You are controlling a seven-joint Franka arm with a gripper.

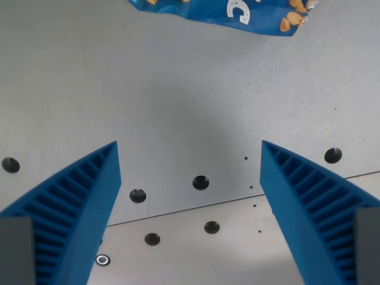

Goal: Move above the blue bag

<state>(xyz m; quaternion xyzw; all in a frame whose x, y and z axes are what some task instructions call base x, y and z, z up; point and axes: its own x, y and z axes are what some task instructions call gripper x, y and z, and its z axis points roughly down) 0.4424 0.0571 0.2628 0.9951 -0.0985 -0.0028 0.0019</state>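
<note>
Looking down from the wrist view, we see the hand (190,148) released, its two blue ribbed fingers (77,202) spread wide at lower left and lower right of the frame, nothing between them. The blue bag (222,13) lies at the top edge, center to upper right, cut off by the frame, with white lettering and orange snack pictures on it. It sits well apart from the fingers. Below us is the grey desk (178,95), with several dark bolt holes (200,182) and a thin seam line (237,199) across the lower part.
</note>
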